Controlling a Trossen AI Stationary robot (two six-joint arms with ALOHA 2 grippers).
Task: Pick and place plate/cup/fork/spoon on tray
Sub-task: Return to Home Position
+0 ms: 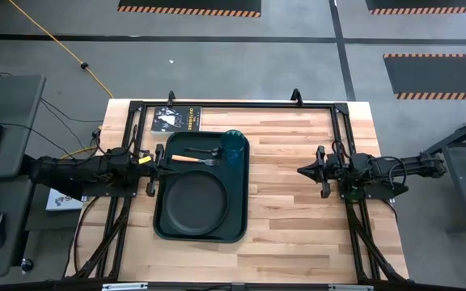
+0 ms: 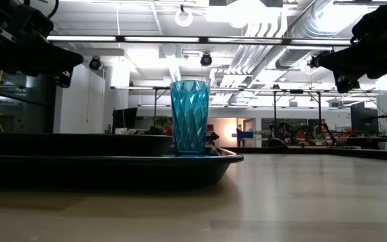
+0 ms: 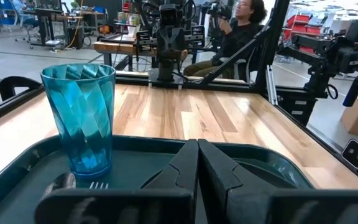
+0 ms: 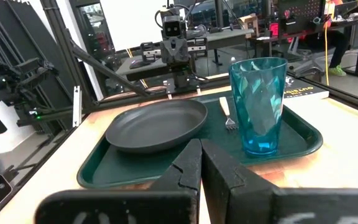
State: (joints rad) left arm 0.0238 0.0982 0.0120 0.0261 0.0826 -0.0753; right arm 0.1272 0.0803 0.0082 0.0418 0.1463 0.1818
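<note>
One spoon (image 1: 198,151) barely discernible

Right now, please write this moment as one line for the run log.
plate, cup, fork, spoon: on tray | left gripper: shut, tray edge | right gripper: shut, off tray

A wooden desk (image 1: 290,170) stands on a grey floor (image 1: 241,65) with orange-striped mats (image 1: 188,6). Ceiling lights (image 2: 183,17) and ducts (image 2: 274,27) hang overhead. A person (image 3: 241,31) sits beyond.
</note>
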